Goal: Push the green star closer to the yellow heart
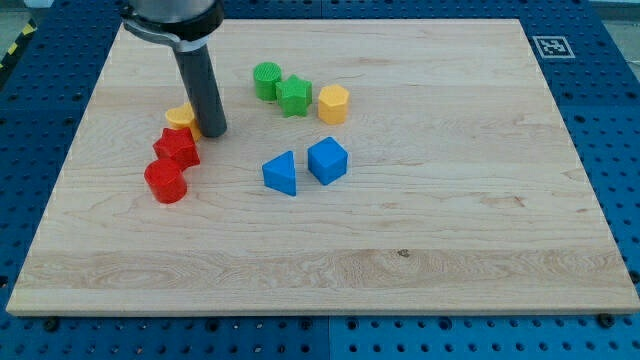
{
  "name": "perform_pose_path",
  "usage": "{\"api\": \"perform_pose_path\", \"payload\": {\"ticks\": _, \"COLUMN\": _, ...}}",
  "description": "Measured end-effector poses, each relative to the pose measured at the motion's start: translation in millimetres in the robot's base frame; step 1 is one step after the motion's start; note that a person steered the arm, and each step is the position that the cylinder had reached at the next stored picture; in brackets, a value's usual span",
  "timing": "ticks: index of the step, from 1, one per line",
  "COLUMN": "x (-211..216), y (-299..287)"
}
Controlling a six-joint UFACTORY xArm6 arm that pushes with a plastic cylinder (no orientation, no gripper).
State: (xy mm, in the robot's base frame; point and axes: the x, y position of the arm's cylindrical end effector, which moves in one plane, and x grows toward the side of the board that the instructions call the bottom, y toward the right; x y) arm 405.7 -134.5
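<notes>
Spreading across most of the view, the wooden board [420, 250] has its bottom third and its right side bare, so the widest room lies there. All the blocks sit in the upper left part, none close to an edge; the nearest to the left edge is the red cylinder [165, 182].

No claw is fitted: the arm ends in a dark rod, and my tip [213, 133] rests on the board just beside the yellow heart [182, 117], on the heart's right and seemingly touching it, though the rod hides the contact. Below the heart come the red star [177, 148] and then the red cylinder, packed in a short line.

The green star [294, 96] lies to the right of my tip and a little higher, with open wood between them. It touches the green cylinder [267, 80] on its upper left and sits just beside the yellow hexagon [333, 103] on its right. Lower down, the blue triangle [281, 173] and blue cube [327, 160] stand side by side.
</notes>
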Motion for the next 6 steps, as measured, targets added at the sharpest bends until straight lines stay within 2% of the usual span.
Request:
{"api": "perform_pose_path", "payload": {"ticks": 2, "x": -21, "y": 54}}
{"api": "perform_pose_path", "payload": {"ticks": 4, "x": -24, "y": 149}}
{"api": "perform_pose_path", "payload": {"ticks": 5, "x": -39, "y": 175}}
{"api": "perform_pose_path", "payload": {"ticks": 6, "x": -62, "y": 169}}
